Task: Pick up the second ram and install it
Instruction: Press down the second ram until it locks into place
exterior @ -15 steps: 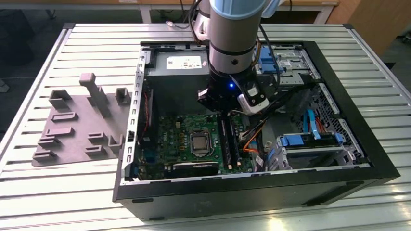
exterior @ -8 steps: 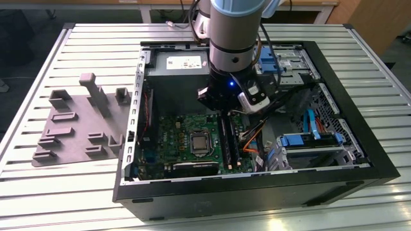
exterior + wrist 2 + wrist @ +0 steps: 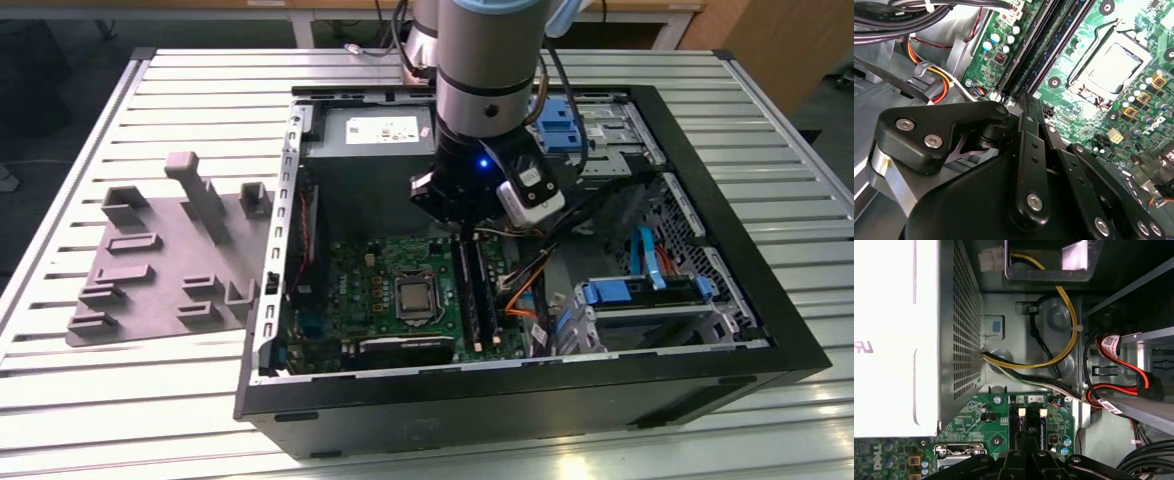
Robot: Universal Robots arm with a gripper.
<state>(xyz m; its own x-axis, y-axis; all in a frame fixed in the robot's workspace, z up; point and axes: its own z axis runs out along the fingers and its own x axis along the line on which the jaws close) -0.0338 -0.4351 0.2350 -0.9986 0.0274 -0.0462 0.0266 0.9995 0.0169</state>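
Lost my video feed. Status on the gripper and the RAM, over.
Gripper low inside the open PC case, over the motherboard's memory slots. RAM stick not made out from here. Cable bundle close beside the slots.

A ribbed aluminium worktop (image 3: 160,90) sits under even light, with pale wooden furniture, perhaps a desk (image 3: 641,15), behind it and dark floor (image 3: 40,80) alongside.
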